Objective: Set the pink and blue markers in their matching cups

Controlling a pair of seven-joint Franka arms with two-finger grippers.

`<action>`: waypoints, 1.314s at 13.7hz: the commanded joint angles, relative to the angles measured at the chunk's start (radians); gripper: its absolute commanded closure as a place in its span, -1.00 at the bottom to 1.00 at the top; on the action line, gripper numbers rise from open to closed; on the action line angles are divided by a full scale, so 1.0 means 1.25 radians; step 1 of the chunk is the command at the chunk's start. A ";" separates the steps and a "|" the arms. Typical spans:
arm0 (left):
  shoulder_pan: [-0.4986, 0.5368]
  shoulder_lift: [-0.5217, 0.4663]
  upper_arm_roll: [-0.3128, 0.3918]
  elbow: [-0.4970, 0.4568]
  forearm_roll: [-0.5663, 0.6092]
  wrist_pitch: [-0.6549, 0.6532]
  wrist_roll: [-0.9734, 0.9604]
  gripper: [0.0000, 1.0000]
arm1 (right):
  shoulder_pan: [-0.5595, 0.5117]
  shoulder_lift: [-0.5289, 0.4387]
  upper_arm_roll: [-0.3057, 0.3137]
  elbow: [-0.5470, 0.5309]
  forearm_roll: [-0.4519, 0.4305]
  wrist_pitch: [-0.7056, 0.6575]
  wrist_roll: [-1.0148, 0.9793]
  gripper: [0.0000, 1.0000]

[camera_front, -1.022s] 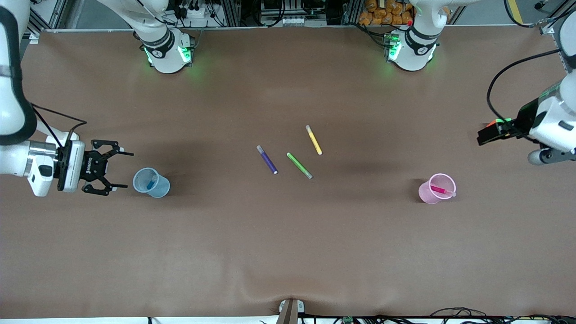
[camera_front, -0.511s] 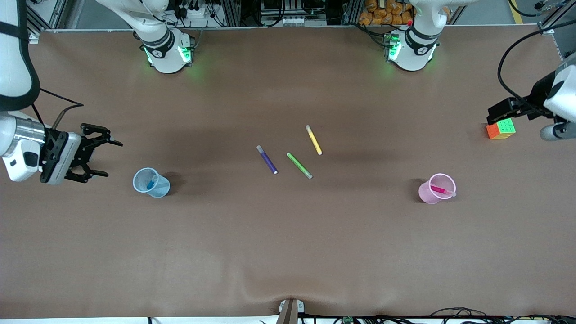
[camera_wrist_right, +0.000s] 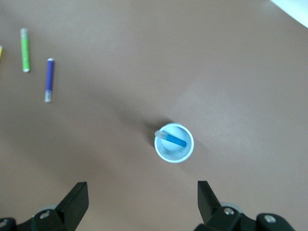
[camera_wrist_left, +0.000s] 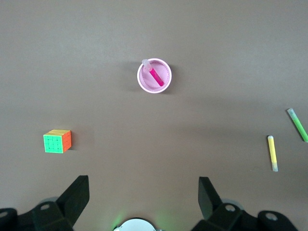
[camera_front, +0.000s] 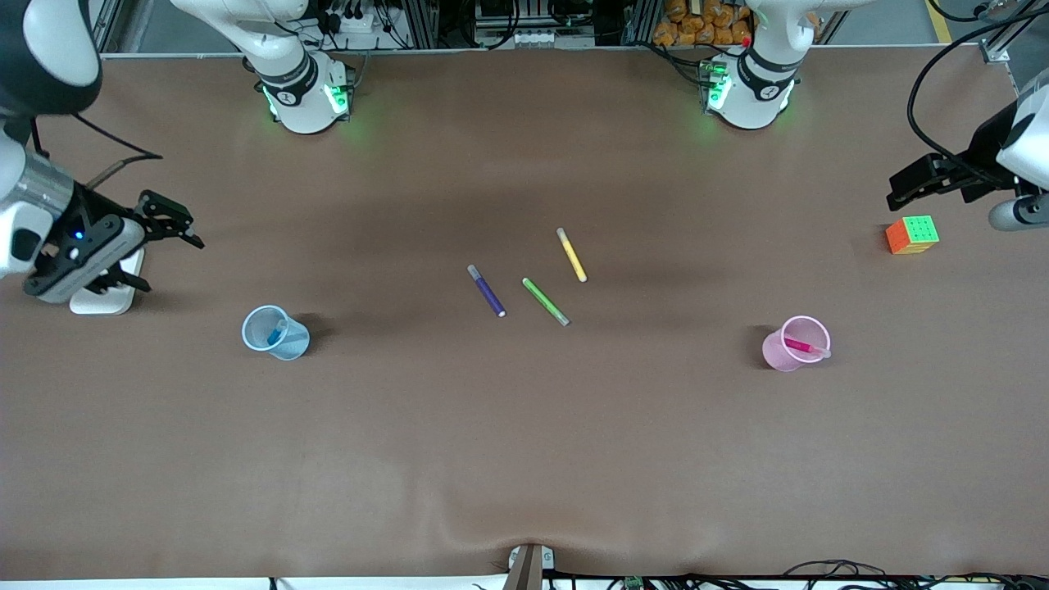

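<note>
The pale blue cup (camera_front: 274, 334) stands upright toward the right arm's end of the table, with the blue marker (camera_front: 275, 332) leaning inside it. It also shows in the right wrist view (camera_wrist_right: 173, 143), with the marker (camera_wrist_right: 172, 140) in it. The pale pink cup (camera_front: 795, 344) stands toward the left arm's end and holds the pink marker (camera_front: 801, 347); the left wrist view shows the cup (camera_wrist_left: 154, 75) and marker (camera_wrist_left: 155, 76). My right gripper (camera_front: 170, 262) is open and empty, up over the table's end beside the blue cup. My left gripper (camera_front: 897, 195) is open and empty, over the other end.
A purple marker (camera_front: 487, 290), a green marker (camera_front: 545, 301) and a yellow marker (camera_front: 571, 254) lie loose at mid-table. A colourful puzzle cube (camera_front: 912, 235) sits under the left gripper. The flat white foot of a stand is under the right gripper.
Both arms have pulled back toward their ends of the table. The right gripper has moved off from the blue cup and tilted. The left gripper has risen, and the cube now shows.
</note>
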 commanded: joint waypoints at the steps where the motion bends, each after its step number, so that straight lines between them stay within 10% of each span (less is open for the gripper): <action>1: -0.024 -0.052 0.030 -0.055 -0.016 0.004 0.022 -1.00 | 0.032 -0.023 -0.037 -0.011 -0.049 -0.007 0.117 -1.00; 18: -0.057 -0.057 0.063 -0.055 -0.020 0.008 0.034 -1.00 | 0.061 -0.081 -0.109 0.058 -0.093 -0.225 0.552 -1.00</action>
